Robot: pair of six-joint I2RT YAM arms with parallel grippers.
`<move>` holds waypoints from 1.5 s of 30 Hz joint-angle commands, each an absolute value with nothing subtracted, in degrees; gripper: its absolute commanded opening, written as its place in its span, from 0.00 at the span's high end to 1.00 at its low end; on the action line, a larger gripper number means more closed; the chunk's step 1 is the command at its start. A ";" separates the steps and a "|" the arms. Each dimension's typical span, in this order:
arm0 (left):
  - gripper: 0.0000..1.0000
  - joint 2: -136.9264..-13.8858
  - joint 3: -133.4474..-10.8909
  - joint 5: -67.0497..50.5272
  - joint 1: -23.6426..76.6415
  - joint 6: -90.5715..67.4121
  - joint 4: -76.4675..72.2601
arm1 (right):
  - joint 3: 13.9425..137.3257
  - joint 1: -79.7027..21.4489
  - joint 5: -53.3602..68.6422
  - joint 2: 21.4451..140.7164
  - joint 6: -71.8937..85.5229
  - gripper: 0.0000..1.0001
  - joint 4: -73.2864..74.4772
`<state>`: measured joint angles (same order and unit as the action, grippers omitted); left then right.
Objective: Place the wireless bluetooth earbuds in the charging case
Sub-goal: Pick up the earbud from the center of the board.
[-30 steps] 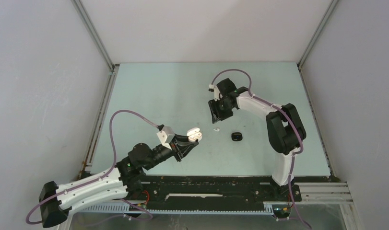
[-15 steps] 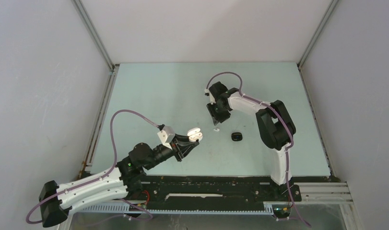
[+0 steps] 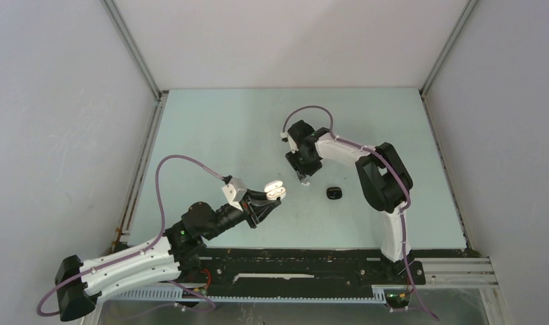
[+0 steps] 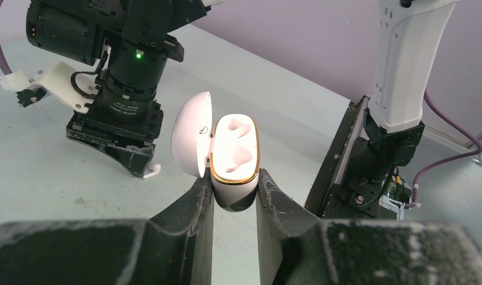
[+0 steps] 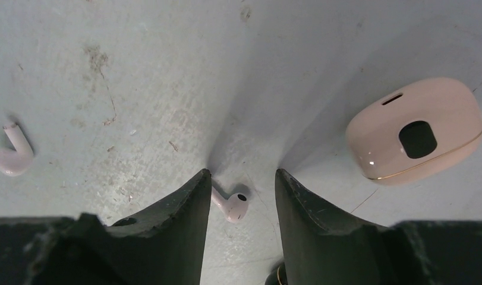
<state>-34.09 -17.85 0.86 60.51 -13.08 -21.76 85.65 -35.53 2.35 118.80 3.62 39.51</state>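
My left gripper [image 3: 267,200] [image 4: 233,185] is shut on an open white charging case [image 4: 233,155] [image 3: 275,190] with a gold rim. It holds the case above the table, and both sockets are empty. My right gripper [image 3: 302,174] [image 5: 242,175] is open and points down at the table. A small white earbud [image 5: 231,205] lies between its fingers, its stem touching the left finger; it also shows in the left wrist view [image 4: 151,172]. A second white earbud [image 5: 12,155] lies apart to the left.
A closed beige case [image 5: 399,119] lies on the table right of my right gripper. A small black case [image 3: 334,193] sits right of the grippers. Grey walls enclose the table [image 3: 224,128].
My right gripper has moved down until it straddles the white earbud. My left arm and the case have not moved.
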 commanded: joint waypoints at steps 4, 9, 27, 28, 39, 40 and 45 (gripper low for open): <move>1.00 -33.66 -18.39 0.83 60.47 -13.54 -24.37 | 82.03 -36.91 1.01 114.98 0.91 0.52 40.00; 0.99 -33.92 -18.47 1.05 60.47 -13.56 -24.18 | 80.67 -36.50 0.79 113.86 0.57 0.51 39.99; 0.99 -35.33 -18.67 0.86 60.47 -13.96 -24.59 | 81.21 -35.43 3.50 115.23 -1.76 0.63 39.39; 0.99 -35.33 -18.67 0.88 60.47 -13.97 -24.61 | 81.47 -35.42 3.63 115.49 -1.69 0.63 39.52; 0.99 -35.77 -18.89 0.80 60.47 -13.97 -24.47 | 83.79 -36.10 4.07 117.02 -0.95 0.62 40.58; 0.99 -35.85 -18.98 0.79 60.47 -13.97 -24.43 | 83.84 -36.19 3.97 117.13 -0.96 0.62 40.66; 0.99 -35.82 -19.07 0.79 60.47 -13.97 -24.04 | 83.76 -36.32 4.02 117.33 -1.05 0.66 41.02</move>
